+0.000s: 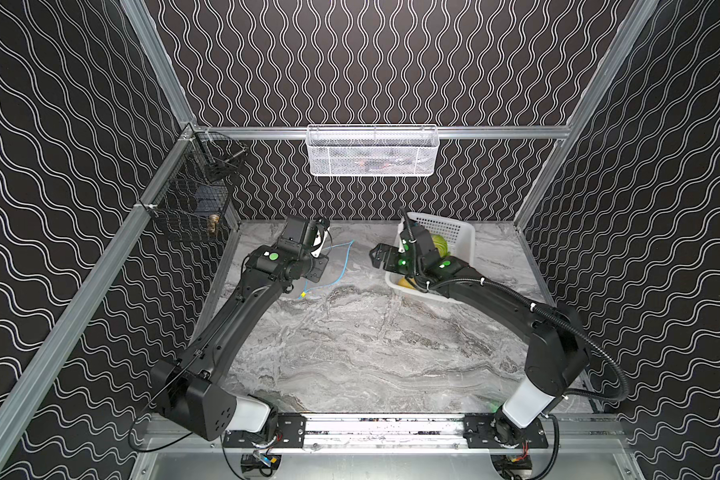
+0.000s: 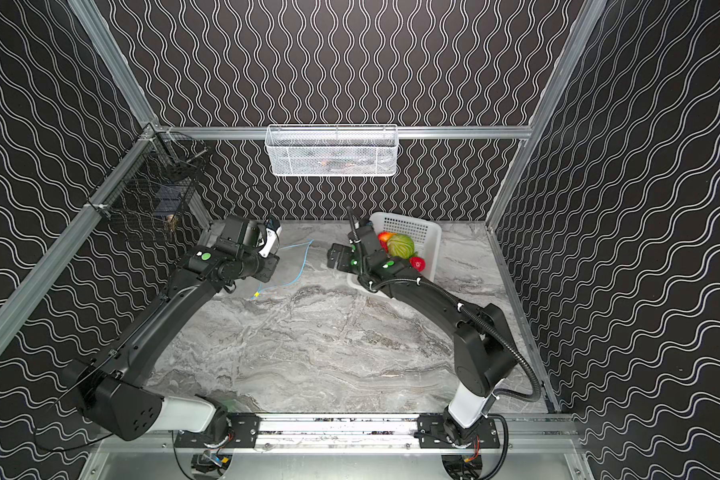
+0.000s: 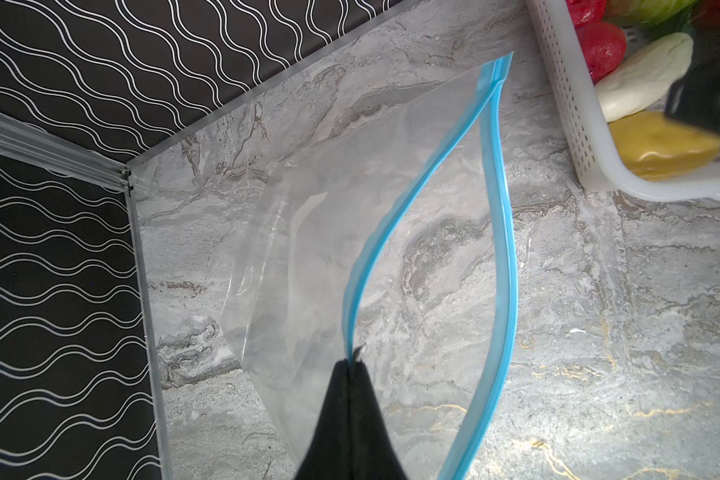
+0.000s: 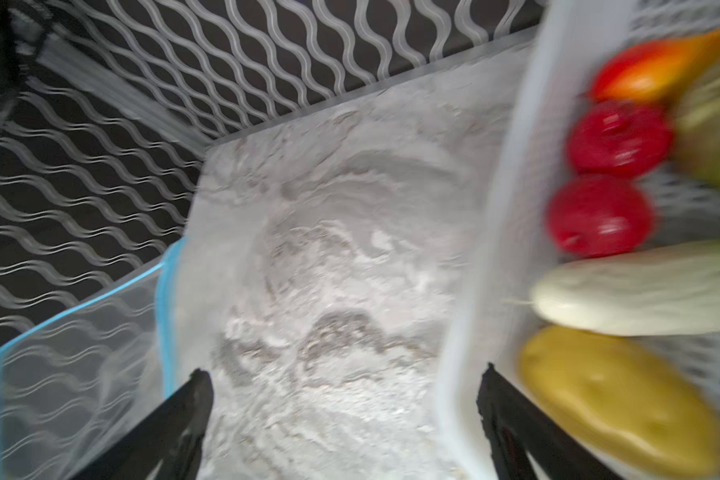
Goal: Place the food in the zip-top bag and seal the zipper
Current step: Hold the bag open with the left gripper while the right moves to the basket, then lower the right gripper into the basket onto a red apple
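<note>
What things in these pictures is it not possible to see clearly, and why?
- Contents of the white mesh wall basket: too small behind the mesh, both top views.
- Plastic basket: near part hidden by the right arm, both top views.
- Yellow potato-like piece: motion-blurred, like the whole right wrist view.
- Dark shape beside the radish: blurred, cut off by the edge, left wrist view.
</note>
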Motion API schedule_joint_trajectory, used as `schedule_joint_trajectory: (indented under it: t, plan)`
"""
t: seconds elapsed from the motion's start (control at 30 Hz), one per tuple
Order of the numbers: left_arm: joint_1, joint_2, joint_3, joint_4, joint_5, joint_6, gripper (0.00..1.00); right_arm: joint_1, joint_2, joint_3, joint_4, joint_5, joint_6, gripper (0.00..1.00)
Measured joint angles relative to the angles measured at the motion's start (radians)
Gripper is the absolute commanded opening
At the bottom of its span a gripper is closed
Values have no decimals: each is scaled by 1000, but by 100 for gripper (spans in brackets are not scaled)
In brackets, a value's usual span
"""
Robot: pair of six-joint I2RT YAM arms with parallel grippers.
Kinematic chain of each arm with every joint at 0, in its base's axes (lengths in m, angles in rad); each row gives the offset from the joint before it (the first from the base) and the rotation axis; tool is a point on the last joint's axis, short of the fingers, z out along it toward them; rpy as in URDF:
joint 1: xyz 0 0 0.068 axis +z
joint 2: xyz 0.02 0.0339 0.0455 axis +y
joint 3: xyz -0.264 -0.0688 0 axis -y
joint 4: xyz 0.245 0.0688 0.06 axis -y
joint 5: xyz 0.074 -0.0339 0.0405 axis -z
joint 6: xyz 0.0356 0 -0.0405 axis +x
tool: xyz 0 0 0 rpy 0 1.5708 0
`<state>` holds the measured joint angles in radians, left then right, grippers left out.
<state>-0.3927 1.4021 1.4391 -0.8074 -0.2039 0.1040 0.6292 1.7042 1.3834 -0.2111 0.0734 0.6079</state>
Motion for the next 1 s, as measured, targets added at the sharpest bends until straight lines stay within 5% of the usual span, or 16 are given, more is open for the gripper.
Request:
schedule_joint_trajectory:
  t: [0.33, 1.0]
  plan:
    - [32, 3, 25, 0, 59, 1, 0, -104, 154, 206, -223, 74, -75, 99]
    - [39, -5, -35, 5, 166, -7, 0, -199, 359, 361, -365, 124, -150, 98]
